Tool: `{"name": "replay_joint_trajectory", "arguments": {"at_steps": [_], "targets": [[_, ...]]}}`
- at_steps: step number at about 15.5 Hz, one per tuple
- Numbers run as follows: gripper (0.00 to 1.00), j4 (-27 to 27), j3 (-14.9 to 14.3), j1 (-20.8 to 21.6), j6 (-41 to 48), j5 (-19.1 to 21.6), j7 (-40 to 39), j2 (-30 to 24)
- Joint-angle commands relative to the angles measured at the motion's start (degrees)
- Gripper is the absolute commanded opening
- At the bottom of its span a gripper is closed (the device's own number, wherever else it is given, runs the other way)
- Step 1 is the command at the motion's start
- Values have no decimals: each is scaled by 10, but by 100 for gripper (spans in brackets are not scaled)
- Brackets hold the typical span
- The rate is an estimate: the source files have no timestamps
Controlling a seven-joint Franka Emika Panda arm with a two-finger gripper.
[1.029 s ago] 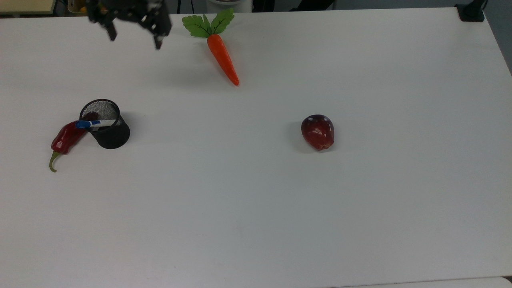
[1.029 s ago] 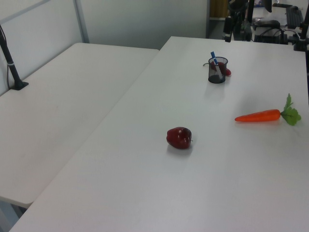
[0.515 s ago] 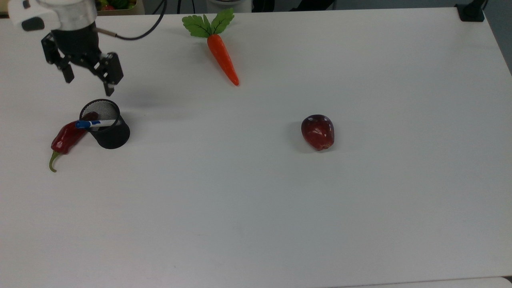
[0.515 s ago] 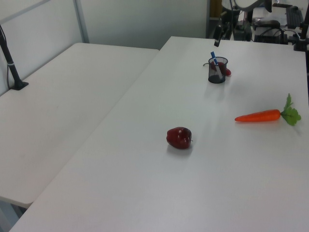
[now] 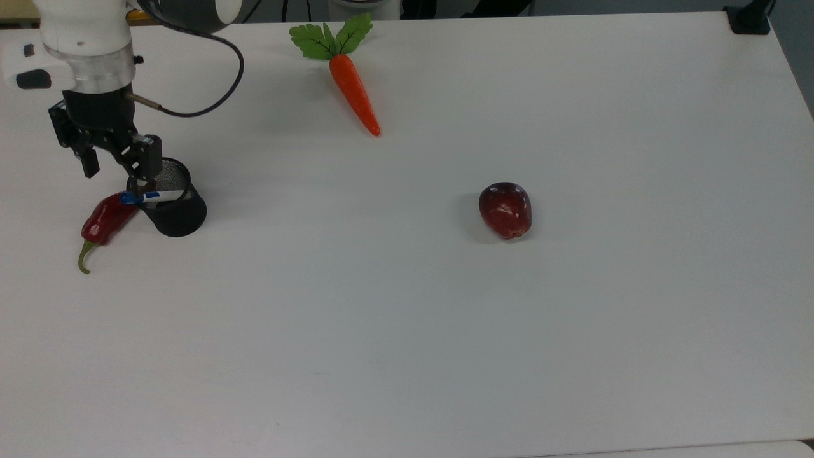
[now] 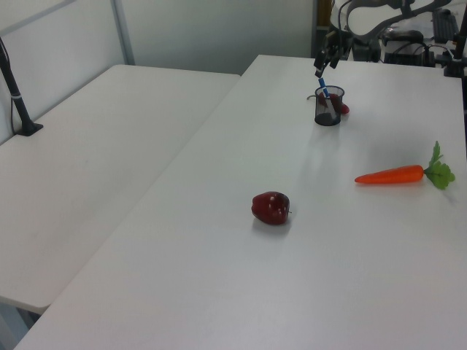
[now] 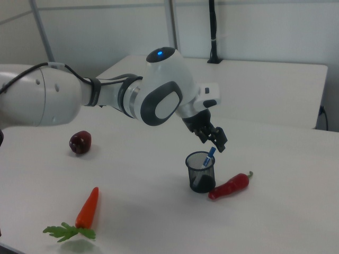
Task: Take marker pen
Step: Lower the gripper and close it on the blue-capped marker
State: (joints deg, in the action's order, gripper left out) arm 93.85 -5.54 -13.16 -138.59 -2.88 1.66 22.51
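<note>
The marker pen (image 5: 159, 196) is white with a blue cap and leans in a black mesh cup (image 5: 177, 216) at the top view's left. Its capped end sticks out over the rim toward a red chili pepper (image 5: 103, 220). My gripper (image 5: 119, 178) hangs open just above the cap, one finger over the cup's rim and the other beyond the pepper side. The left view has the gripper (image 6: 326, 64) right above the marker pen (image 6: 323, 90) and cup (image 6: 328, 109). In the right view the gripper (image 7: 213, 143) sits over the blue cap of the pen (image 7: 211, 155).
A carrot (image 5: 353, 89) with green leaves lies at the far edge of the white table (image 5: 407, 331). A dark red apple (image 5: 505, 210) rests right of centre in the top view. The chili pepper (image 7: 229, 186) touches the cup's base. The arm's black cable (image 5: 210, 102) loops behind the wrist.
My gripper has travelled from the table's far edge toward the cup and come down, ending just above the marker's blue cap. The objects have not moved.
</note>
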Motion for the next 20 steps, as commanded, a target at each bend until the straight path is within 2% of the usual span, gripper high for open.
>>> {"name": "replay_joint_trajectory", "arguments": {"at_steps": [1,3,8,13,20], "targets": [[62,8,-4,6,-40,-9,54,4],[60,12,-4,8,-62,-10,83,13],[41,17,-4,10,-66,-11,85,16],[37,33,-4,14,-62,-11,85,13],[18,30,-3,14,-61,-5,87,4]]}}
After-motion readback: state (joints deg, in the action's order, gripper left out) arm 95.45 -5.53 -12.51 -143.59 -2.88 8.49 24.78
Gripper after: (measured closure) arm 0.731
